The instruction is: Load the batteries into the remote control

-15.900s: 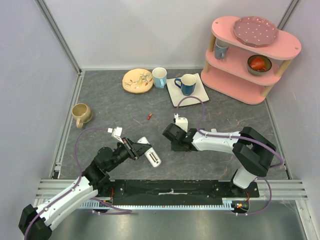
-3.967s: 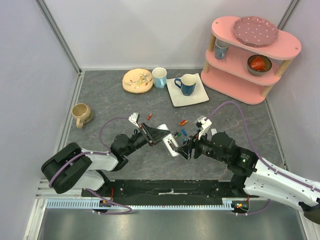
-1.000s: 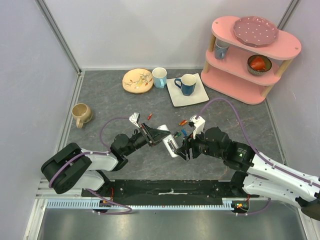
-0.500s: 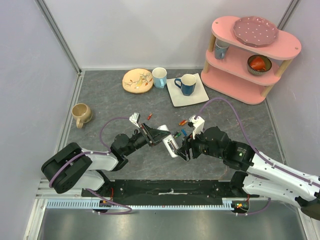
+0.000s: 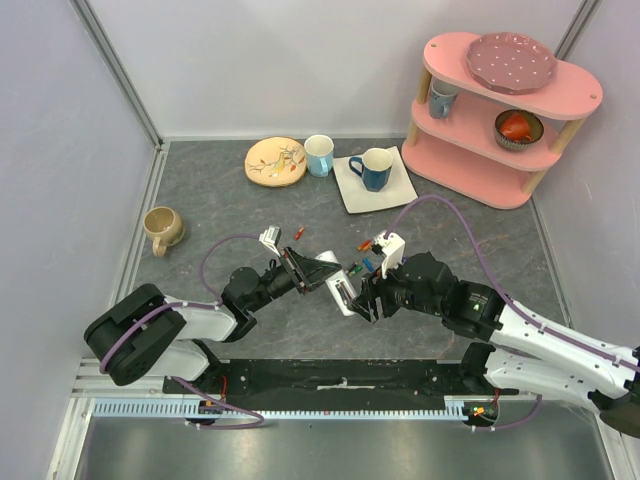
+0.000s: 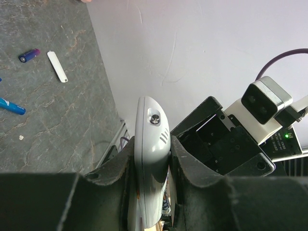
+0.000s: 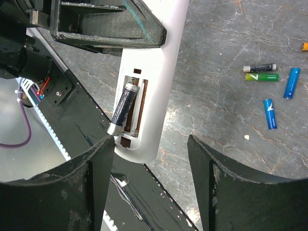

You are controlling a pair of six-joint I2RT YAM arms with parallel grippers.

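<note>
Left wrist view: shows the left gripper [image 6: 150, 149] clamped on the remote control [image 6: 150, 120], pads [image 6: 120, 168] pressed against both long sides, white bar held on edge between them. Logs a blue-purple battery [image 6: 29, 55] and a small white cover piece [image 6: 57, 66] on the table [image 6: 62, 125], left of the remote control and well apart from it.

Right wrist view: looks down on the remote control's recess face. Finds one dark battery [image 7: 124, 108] in that recess, tilted rather than seated flat, lower end poking past the recess edge. Puts that end very near one right finger [image 7: 96, 178]; cannot tell whether touching. Sets the right gripper [image 7: 150, 141] astride the remote control's near end, fingers spread wide, gripping nothing. Counts loose cells right of the remote control, well apart from it: a black-and-silver battery [image 7: 260, 68] just beside a green battery [image 7: 262, 76], then two blue batteries [image 7: 291, 83] further right.

Top external view: places the remote control between the two grippers. Notes a red-orange battery [image 5: 299, 233] beyond the remote control, apart from it.
</note>
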